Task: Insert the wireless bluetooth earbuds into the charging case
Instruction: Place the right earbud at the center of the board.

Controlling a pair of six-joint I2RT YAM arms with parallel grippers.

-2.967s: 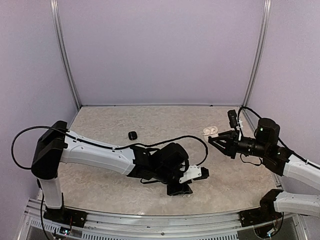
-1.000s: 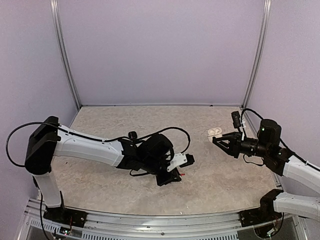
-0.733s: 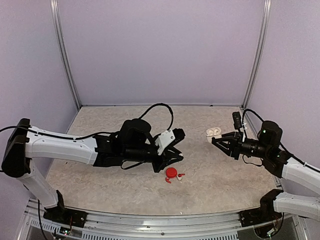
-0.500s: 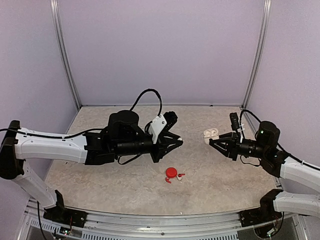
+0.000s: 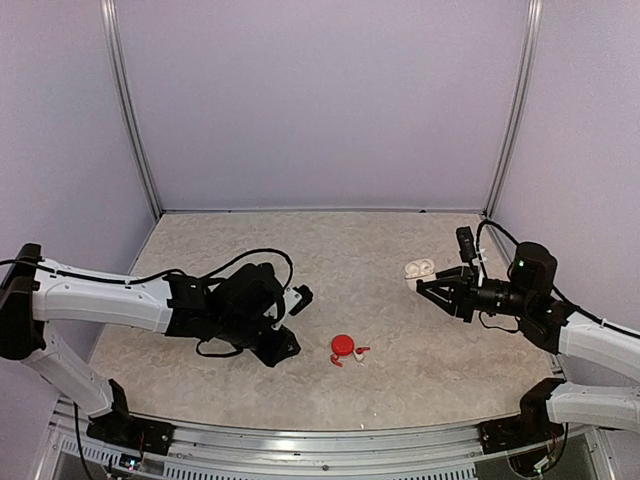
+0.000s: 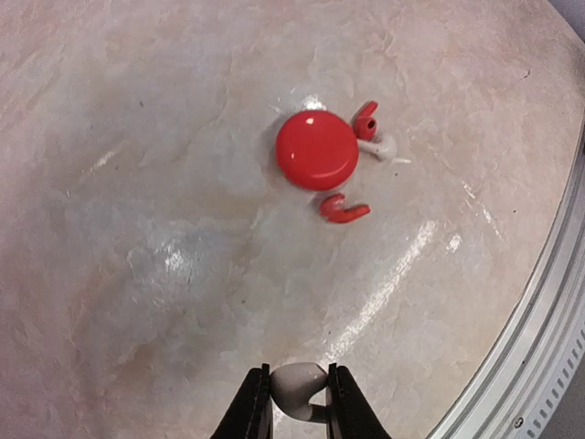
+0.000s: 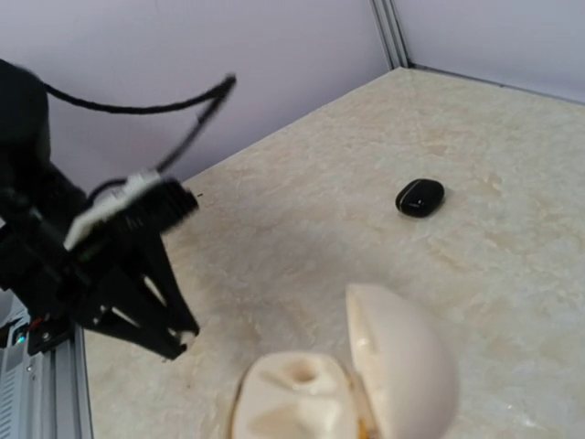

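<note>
1. Earbuds first: one white earbud [image 6: 297, 386] is pinched between the fingertips of my left tool [image 6: 296, 377], with its rounded body showing between the two tips.
2. My left tool [image 5: 283, 347] is clamped on that bud. It is held over the worktop [image 5: 330, 250], close to the front rail [image 6: 539, 347].
3. A second white earbud [image 6: 382, 146] lies loose on the worktop, just beside the red case [image 6: 317, 151].
4. Two red earbuds lie there too. One [image 6: 365, 119] sits just beside the second white earbud at the case's edge. The other [image 6: 344, 209] is on the side of the case nearer my left tool.
5. The red case [image 5: 343, 345] is closed and rests flat near the middle front of the worktop, between my two tools.
6. The white charging case [image 7: 302, 393] is open, with its lid [image 7: 402, 361] swung up and an empty socket showing inside.
7. My right tool [image 5: 425, 280] is closed on that white charging case [image 5: 422, 268], holding it off the worktop on the right side, well apart from the loose buds.
8. A closed black case [image 7: 420, 197] lies alone farther back on the worktop.
</note>
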